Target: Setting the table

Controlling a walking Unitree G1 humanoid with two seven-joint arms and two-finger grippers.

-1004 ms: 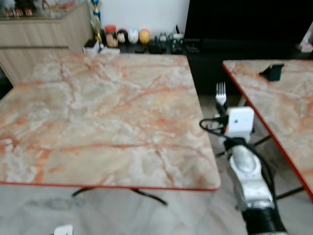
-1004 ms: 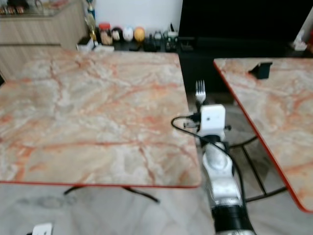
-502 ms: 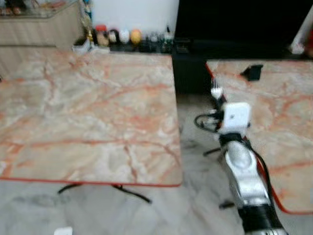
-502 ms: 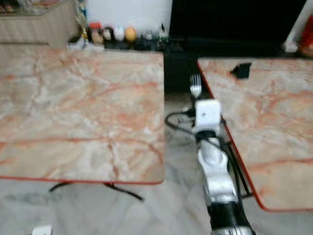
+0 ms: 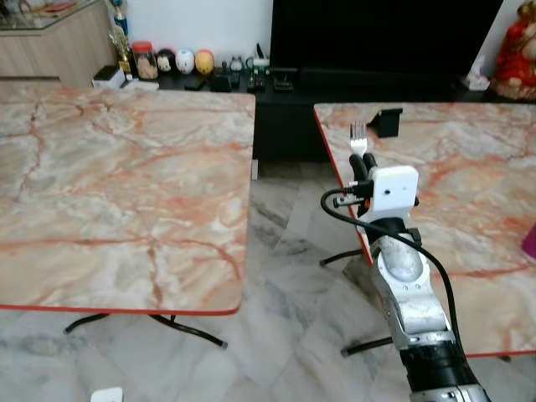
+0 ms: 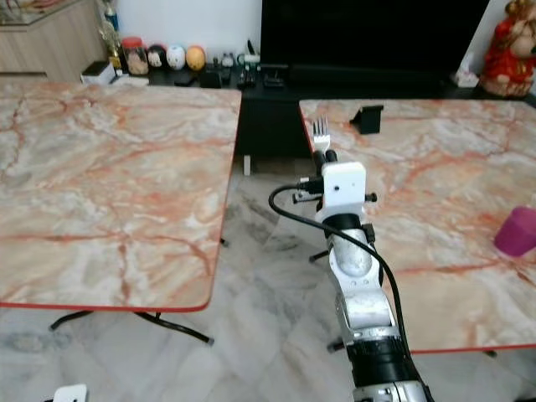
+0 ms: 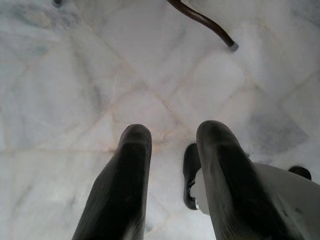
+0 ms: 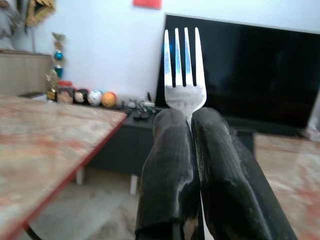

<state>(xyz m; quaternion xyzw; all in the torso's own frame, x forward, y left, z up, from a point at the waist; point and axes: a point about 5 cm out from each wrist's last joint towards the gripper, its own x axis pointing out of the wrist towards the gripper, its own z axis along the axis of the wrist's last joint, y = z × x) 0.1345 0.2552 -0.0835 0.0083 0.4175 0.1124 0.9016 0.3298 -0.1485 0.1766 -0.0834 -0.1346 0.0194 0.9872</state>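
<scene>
Swinging rightward, the head camera now centres the gap between both tables. Right pincer [image 5: 362,161] grips the fork [image 8: 183,70] upright, tines up, over the right surface's [image 6: 435,176] left edge. Left pincer [image 7: 172,150] hangs parted above the floor.

Two tables [image 5: 126,167] [image 5: 469,193], one fork [image 8: 184,75], one cup [image 6: 517,231]

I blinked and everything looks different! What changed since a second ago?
The camera swung to the right, so the left table slid left in view and the right table came in fuller, with a pink cup on it. The right gripper still pinches the fork, tines pointing away from it, above the right table's left edge.
</scene>
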